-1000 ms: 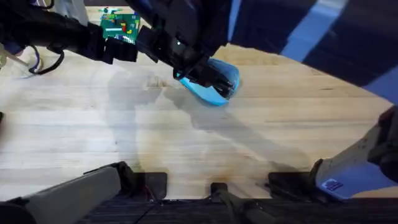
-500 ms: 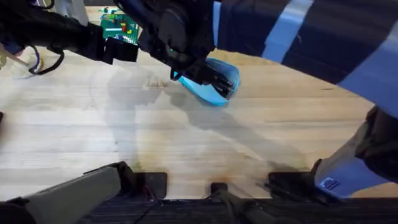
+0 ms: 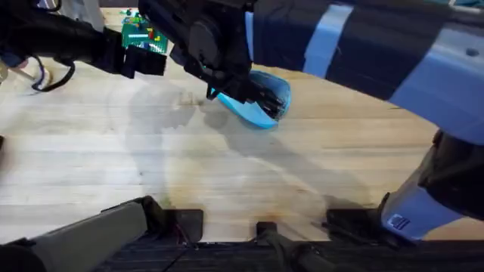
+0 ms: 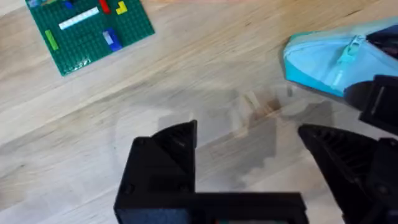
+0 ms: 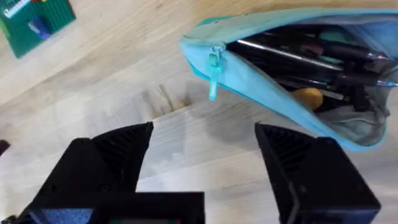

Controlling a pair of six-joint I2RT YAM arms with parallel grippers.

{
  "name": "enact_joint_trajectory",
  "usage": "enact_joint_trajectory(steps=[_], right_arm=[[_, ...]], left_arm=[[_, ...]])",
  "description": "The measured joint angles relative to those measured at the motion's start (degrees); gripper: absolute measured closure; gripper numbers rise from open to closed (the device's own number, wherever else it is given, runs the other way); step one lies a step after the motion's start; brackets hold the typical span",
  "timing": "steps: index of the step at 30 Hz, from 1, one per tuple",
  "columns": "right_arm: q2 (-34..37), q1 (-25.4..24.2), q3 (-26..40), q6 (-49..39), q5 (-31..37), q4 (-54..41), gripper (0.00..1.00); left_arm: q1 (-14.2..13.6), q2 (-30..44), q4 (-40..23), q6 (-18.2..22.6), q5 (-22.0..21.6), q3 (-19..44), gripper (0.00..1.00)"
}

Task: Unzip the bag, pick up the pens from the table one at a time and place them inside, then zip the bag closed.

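The light-blue bag (image 5: 261, 81) lies on the table (image 3: 227, 174) with its mouth unzipped, the zipper pull (image 5: 214, 65) hanging at one end. Several dark pens (image 5: 292, 56) lie inside it. My right gripper (image 5: 205, 149) hovers just short of the pull end, open, with nothing between its fingers; from overhead the right gripper (image 3: 246, 91) covers part of the bag (image 3: 255, 115). My left gripper (image 4: 249, 149) is open over bare wood beside the bag (image 4: 329, 53), and from overhead the left gripper (image 3: 147, 62) sits to the bag's left.
A green brick baseplate (image 3: 144, 32) with a few small bricks lies at the table's far left, close to the left arm. The right arm's upper part (image 3: 363, 45) looms large and dark across the top of the overhead view.
The right arm's large upper part has swung leftward across the overhead view. Its gripper stays at the bag, and the left arm has hardly moved.
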Motion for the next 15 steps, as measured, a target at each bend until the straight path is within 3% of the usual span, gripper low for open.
enact_joint_trajectory(steps=[2,3,7,15], right_arm=[[0.5,0.0,0.0,0.0,0.0,0.2,0.005],[1.0,-0.1,0.0,0.0,0.1,0.9,0.005],[1.4,-0.4,0.0,0.0,0.2,2.0,0.005],[3.8,-2.0,0.0,0.0,0.2,2.7,0.006]], left_arm=[[1.5,0.0,0.0,0.7,1.4,0.0,0.007],[4.3,0.0,-0.1,1.3,3.2,0.0,0.007],[7.2,0.0,-0.8,1.6,5.0,0.0,0.007],[7.9,0.0,-1.3,1.8,6.9,0.0,0.008]])
